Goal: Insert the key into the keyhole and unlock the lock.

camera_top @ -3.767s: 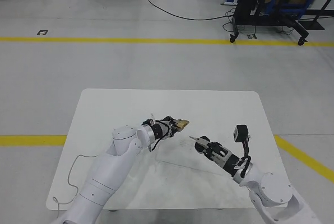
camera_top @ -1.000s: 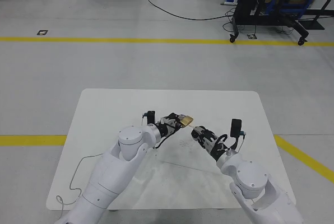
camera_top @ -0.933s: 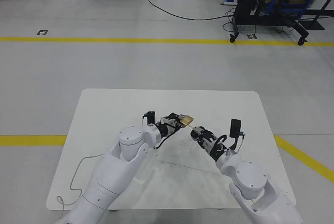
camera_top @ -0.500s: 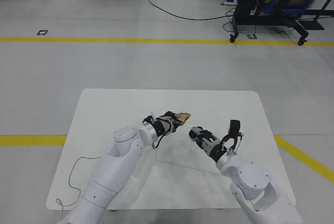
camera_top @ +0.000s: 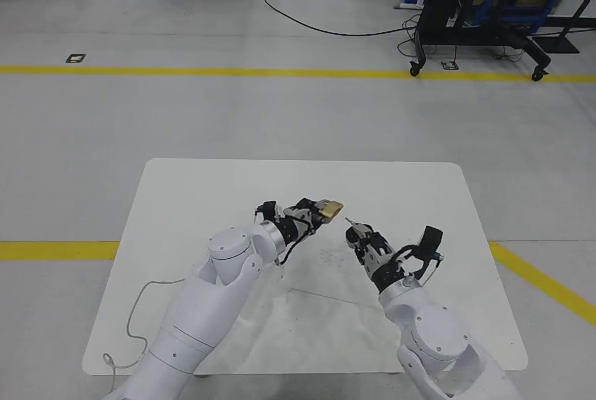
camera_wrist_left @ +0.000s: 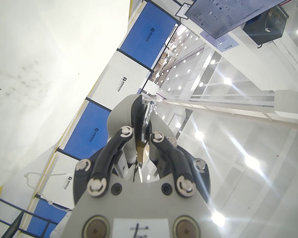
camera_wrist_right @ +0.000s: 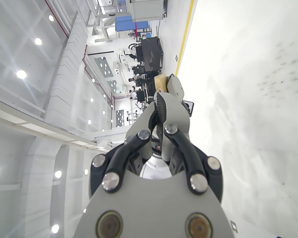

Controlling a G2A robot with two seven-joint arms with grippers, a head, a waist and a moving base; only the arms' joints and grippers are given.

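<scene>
Brass first, top view: found the lock (camera_top: pixel 328 209) pinched in left gripper (camera_top: pixel 313 212), lifted over the worktop (camera_top: pixel 178 200), about mid-width & somewhat toward its far edge. Found right gripper (camera_top: pixel 355 231) just beside it on the right-edge side, clamped on the key (camera_top: pixel 349 222), with the thin tip aimed at the brass; near, but apart by a small gap. Judged the step in hand as lining up b4 insertion. Thought it best to freeze the lock arm & bring the key in along its own axis, slow, w/o any sideways shove.

Left wrist view: saw left gripper (camera_wrist_left: pixel 141 105) pressed shut on the lock (camera_wrist_left: pixel 149 115), steel shackle poking out btwn the fingers, brass body deeper toward the palm. Looked a narrow hold; reckoned the lock could pivot if pushed off-centre, so favoured a light, straight push.

Right wrist view: saw right gripper (camera_wrist_right: pixel 160 100) with pads pressed together, the lock (camera_wrist_right: pixel 160 82) dead ahead past the tips, gripped by left gripper (camera_wrist_right: pixel 173 86). Couldn't make out the keyhole or the blade's orientation. Judged it wise to match blade to slot before advancing, and to back off & re-aim on any resistance rather than force it. Reckoned the turn should come only once fully seated, by wrist roll alone.
</scene>
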